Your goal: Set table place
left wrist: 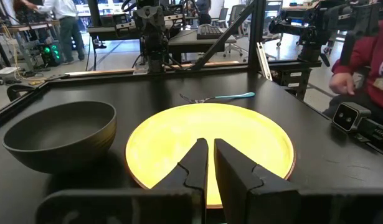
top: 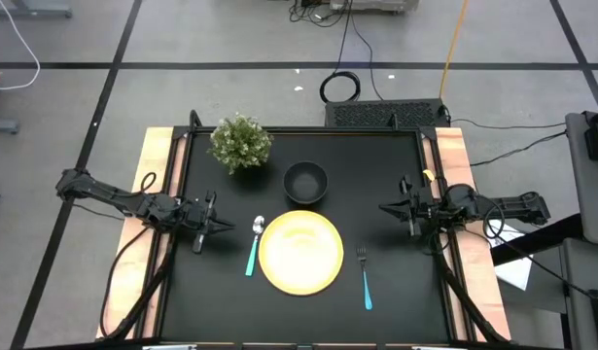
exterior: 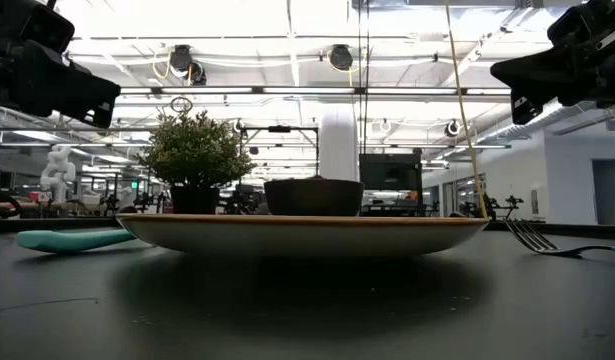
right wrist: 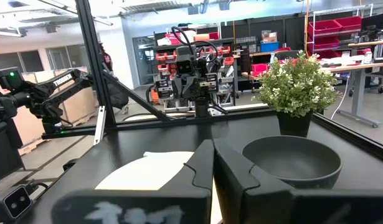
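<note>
The table place sits near the middle of the black table (top: 396, 282), laid out the way a diner would meet it: the yellow plate (top: 300, 252) is the centre, the black bowl (top: 305, 182) stands just beyond its far rim, apart from it, the spoon (top: 254, 244) lies just beside the plate on the left arm's side and the fork (top: 364, 276) just beside it on the right arm's side, both with teal handles pointing toward the near edge. That symmetry reads as deliberate, cutlery flanking the plate so each piece is within easy reach and nothing overlaps. The potted plant (top: 241, 142) stands off toward the far left corner, well clear of the setting, and seems to be only decoration. The left gripper (top: 219, 225) hovers above the table beside the spoon, its fingers (left wrist: 197, 165) pressed nearly together with only a narrow slit between them and nothing held. The right gripper (top: 388, 207) hangs over the table on the opposite side, beyond the fork, its fingers (right wrist: 200, 165) pressed together and likewise empty. Both arms face inward from the table's sides, away from the pieces, which suggests the arrangement is judged complete, or close to it, rather than mid-placement. A person's sleeve (left wrist: 365, 56) shows beyond the table.
</note>
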